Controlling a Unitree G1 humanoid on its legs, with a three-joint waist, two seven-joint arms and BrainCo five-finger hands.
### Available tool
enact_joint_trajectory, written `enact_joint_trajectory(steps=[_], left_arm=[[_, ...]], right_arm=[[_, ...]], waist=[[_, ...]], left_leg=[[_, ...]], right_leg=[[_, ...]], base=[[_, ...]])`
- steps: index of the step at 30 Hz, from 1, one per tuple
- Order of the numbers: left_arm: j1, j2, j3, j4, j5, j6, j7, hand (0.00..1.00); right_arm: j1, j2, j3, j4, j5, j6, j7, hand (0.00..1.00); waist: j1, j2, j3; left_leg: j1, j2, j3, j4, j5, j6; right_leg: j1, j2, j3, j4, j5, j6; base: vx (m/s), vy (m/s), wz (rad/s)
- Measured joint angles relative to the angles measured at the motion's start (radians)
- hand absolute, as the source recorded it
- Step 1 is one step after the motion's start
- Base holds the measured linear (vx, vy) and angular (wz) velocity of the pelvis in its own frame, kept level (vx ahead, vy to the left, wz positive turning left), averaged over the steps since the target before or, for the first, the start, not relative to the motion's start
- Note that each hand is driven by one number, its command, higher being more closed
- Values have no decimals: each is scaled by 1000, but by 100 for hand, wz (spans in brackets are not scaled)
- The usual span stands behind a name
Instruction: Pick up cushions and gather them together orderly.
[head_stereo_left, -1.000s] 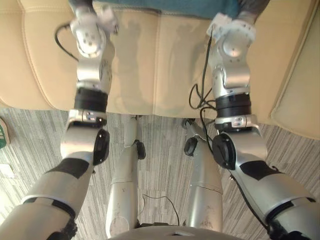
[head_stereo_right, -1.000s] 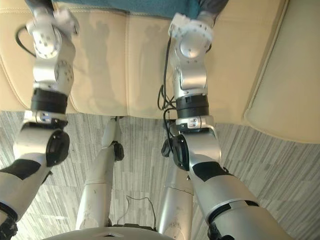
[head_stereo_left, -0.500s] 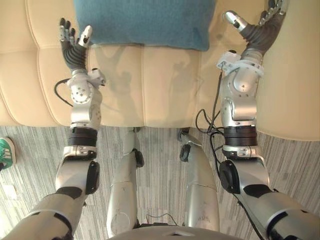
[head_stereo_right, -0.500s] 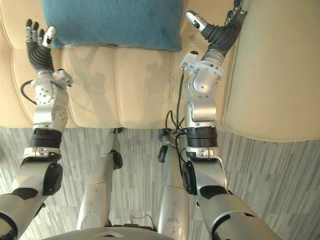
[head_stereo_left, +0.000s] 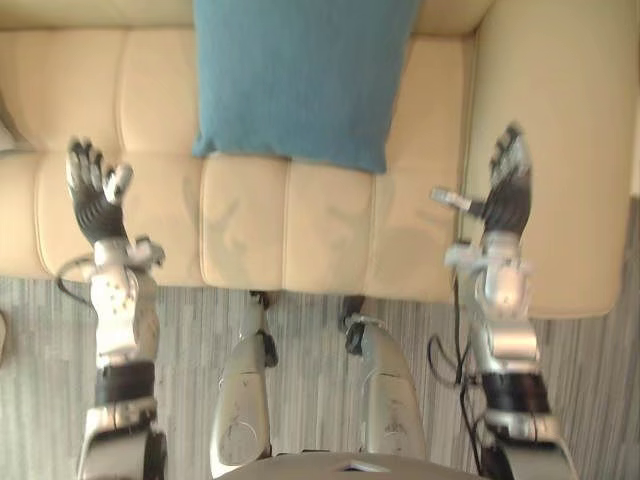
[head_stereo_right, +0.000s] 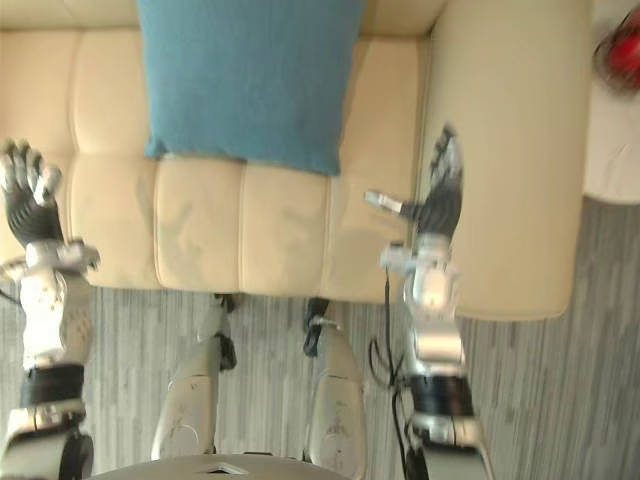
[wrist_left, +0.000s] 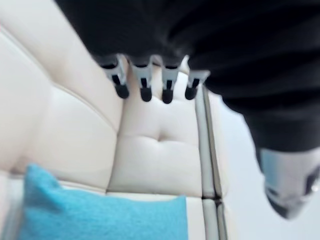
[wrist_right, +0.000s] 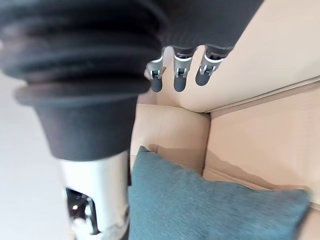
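The blue cushion (head_stereo_left: 300, 80) leans against the backrest of the cream sofa (head_stereo_left: 250, 230), its lower edge on the seat and well short of the seat's front. The left robot hand (head_stereo_left: 95, 195) hovers over the front of the seat to the cushion's left, and the right robot hand (head_stereo_left: 508, 195) hovers just beside the armrest (head_stereo_left: 550, 120). Both have their fingers straight and spread, hold nothing, and are clear of the cushion. The main risk, as I judge it, is an uneven grab. The cushion looks soft, so if one robot hand reaches it first or takes only a corner, it will likely sag, fold or twist instead of lifting flat, which would spoil any orderly placing. The right robot hand is so close to the armrest that a sideways sweep toward the cushion could start with the fingers dragging on the upholstery. A pull toward the robot without a firm hold on both sides could slide the cushion off the seat front onto the grey floor (head_stereo_left: 310, 330). As for containers, besides the wire basket beyond the right armrest, the sofa seat is the only thing serving as one, and it carries this single blue cushion between the two armrest ends.
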Motion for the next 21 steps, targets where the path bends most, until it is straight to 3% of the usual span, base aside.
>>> enact_joint_trajectory(steps=[3,7,8,13,15,21], left_arm=[[159,-86,-13,40,2,3,-31,0],[288,-149,-58,219,44,44,-68,0],[309,-161,-71,494,155,89,-116,0],[301,-152,-66,639,182,101,-125,0],[304,-149,-52,768,243,125,-132,0],[301,-147,-53,803,299,135,-133,0]], right_arm=[[147,91,0,53,-2,-3,35,0],[258,163,0,237,-47,4,77,0],[279,183,-11,520,-133,31,87,0],[247,183,-49,696,-157,37,87,0],[201,183,-109,879,-157,65,85,0],[184,181,-129,949,-156,98,85,0]], waist=[[-1,-19,-50],[4,-20,-123],[-7,-12,-192],[-7,-8,-199],[-6,-6,-211],[-16,-3,-234]], left_leg=[[67,0,0,31,-41,1],[180,-2,28,84,-107,-4],[266,11,35,72,-134,-14],[308,10,54,43,-132,-15],[404,-2,91,0,-135,-14],[437,-14,110,0,-144,-11]], right_leg=[[99,0,-6,-34,-8,4],[245,6,9,-96,-5,20],[366,36,26,-213,28,29],[424,58,43,-314,83,39],[508,62,78,-380,108,48],[539,60,120,-430,150,53]], base=[[113,-71,4],[183,-24,-21],[254,30,-40],[70,34,-19],[72,49,-38],[25,40,-21]])
